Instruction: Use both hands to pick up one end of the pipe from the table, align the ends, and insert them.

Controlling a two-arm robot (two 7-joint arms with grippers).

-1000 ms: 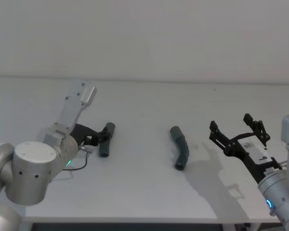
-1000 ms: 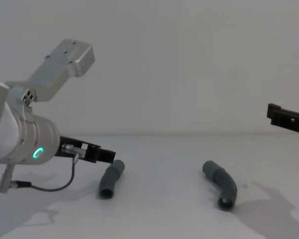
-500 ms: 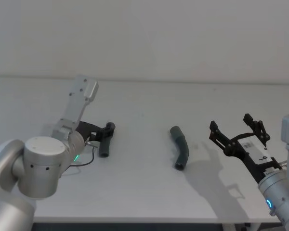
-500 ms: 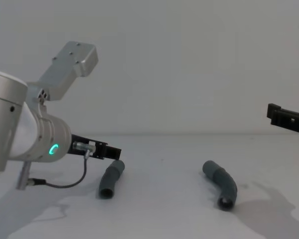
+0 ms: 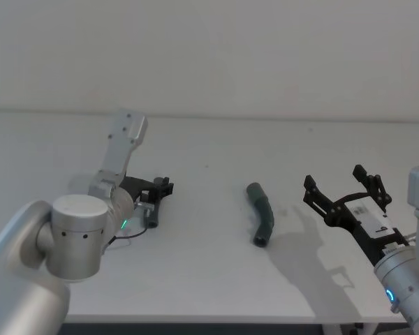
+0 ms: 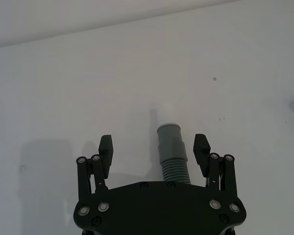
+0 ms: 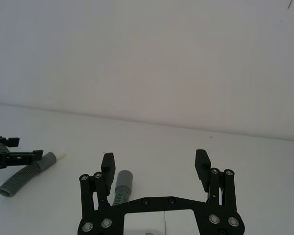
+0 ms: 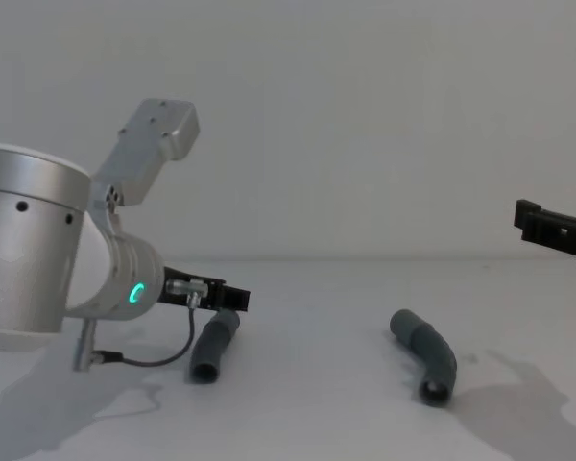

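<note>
The straight pipe piece point(image 8: 214, 344), lying at the left of the table point(image 5: 209, 279) between the wide-open, empty left gripper's point(image 6: 154, 147) fingers, could be rolled aside if clamped off-centre, while the right gripper point(image 7: 155, 159) is held open and empty to the right of the bent piece point(image 5: 262, 213)

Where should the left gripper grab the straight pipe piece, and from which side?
Probably its ribbed body, from above: the straight pipe piece lies flat on the table, lengthwise between the fingers of the open left gripper. That leaves the pale-rimmed end free for insertion.
</note>
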